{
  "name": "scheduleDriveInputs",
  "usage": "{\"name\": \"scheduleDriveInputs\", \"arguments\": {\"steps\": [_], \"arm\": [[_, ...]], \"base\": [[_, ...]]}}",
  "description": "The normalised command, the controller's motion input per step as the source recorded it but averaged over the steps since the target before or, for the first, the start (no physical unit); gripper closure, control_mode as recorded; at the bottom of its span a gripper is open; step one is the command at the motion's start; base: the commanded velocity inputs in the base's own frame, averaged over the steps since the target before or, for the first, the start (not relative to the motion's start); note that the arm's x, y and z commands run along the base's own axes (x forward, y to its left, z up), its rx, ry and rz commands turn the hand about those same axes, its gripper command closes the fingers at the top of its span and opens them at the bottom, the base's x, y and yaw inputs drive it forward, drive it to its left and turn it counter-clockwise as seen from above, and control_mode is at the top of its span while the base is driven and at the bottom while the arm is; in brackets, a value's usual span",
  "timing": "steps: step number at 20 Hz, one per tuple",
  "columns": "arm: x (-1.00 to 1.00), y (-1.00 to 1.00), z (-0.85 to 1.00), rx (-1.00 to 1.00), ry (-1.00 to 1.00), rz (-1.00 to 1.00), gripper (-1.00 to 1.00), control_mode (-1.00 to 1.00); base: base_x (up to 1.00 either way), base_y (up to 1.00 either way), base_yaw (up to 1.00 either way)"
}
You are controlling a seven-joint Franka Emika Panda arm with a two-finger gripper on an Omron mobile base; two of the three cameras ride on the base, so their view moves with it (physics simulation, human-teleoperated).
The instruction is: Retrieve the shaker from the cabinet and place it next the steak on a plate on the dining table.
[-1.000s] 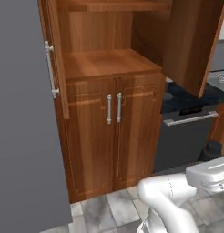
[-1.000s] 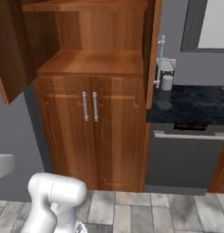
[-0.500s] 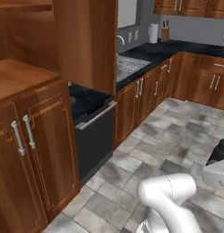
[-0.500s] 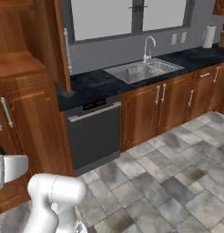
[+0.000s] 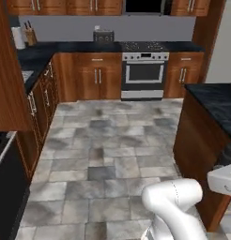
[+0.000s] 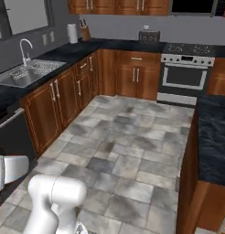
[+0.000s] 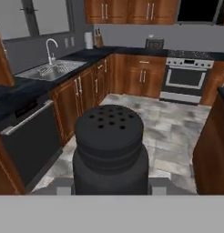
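Note:
In the hand view a dark round shaker (image 7: 109, 145) with holes in its flat top stands upright right in front of the camera, and my gripper (image 7: 109, 189) is shut on its lower body, with the fingertips mostly hidden behind it. The dining table (image 5: 215, 101) with its black marbled top and wood sides stands at the right, also seen from the other side (image 6: 214, 137). The steak and the plate are out of view. A tall reddish-brown panel (image 5: 7, 70) at the left edge looks like part of the cabinet.
A steel oven (image 5: 143, 75) sits in the far counter, with a toaster (image 5: 103, 36) on the counter to its left. Along the left wall run a sink (image 6: 23, 75) and a dark dishwasher (image 7: 27, 136). Open tiled floor (image 6: 128, 137) lies between counters and island.
Both base views have swung away from the open cabinet, past the dishwasher and sink, to the oven wall and the island. This is the camera turning, not the things moving.

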Motion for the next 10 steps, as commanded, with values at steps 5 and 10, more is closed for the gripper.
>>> {"name": "scheduleDriveInputs", "arguments": {"steps": [5, 10], "arm": [[0.0, 0.0, 0.0, 0.0, 0.0, 0.0, 1.0, 1.0], [0.0, 0.0, 0.0, 0.0, 0.0, 0.0, 1.0, 1.0]], "base": [[0.0, 0.0, -1.0], [0.05, 0.0, -0.86]]}}
